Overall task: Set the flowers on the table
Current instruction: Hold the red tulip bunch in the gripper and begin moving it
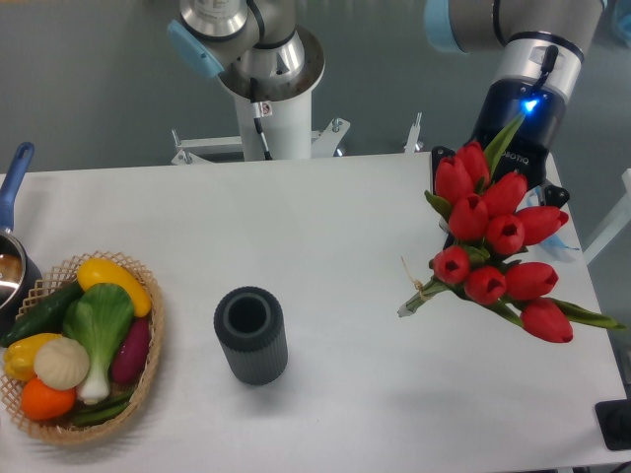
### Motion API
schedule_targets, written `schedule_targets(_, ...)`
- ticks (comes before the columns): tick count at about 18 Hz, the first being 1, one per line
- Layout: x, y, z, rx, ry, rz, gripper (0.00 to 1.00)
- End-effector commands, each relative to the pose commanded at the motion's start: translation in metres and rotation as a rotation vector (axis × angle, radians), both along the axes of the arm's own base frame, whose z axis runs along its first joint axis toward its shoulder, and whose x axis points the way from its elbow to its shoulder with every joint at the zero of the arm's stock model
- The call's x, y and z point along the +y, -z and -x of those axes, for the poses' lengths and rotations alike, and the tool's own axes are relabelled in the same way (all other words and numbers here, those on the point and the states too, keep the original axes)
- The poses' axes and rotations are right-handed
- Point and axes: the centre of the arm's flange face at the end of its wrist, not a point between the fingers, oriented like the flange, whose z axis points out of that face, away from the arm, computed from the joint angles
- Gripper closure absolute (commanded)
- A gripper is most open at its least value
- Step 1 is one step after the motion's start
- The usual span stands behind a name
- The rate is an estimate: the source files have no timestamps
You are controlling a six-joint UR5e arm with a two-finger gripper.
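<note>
- Right now the bunch of red tulips with green leaves and stems [498, 251] is far to the right of the dark grey ribbed round vase [251, 335], near the right edge of the big flat white bench [296, 236].
- Its long line is tilted: the tied stem ends point down and left toward the vase, and the red heads fan up and right.
- The black gripper [493, 197] sits just behind the red heads, which hide its fingers, so I cannot tell how wide they are, but they grip the bunch.
- The stem tips are well clear of the bench top.
- I think the flowers are still held high, and the next move needs a long lowering so the bunch rests flat.
- The wicker basket of bright vegetables [84, 345] is well to the left of the vase, out of the way.
</note>
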Motion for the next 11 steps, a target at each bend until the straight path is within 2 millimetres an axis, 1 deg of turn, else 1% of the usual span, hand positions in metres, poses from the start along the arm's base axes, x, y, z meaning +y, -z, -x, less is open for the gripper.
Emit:
schedule_targets(1, -0.0006, 0.0046, -0.0019, -0.005, 0.001, 0.002, 0.55)
schedule_targets(2, -0.0015, 0.0048, -0.005, 0.004, 0.006, 0.003, 0.55)
schedule_targets(8, -0.004, 0.0024, -0.0087, 0.021, 0.006, 0.007, 0.55)
schedule_targets(11, -0.0047, 0.0032, -0.0072, 0.032, -0.005, 0.025, 0.55)
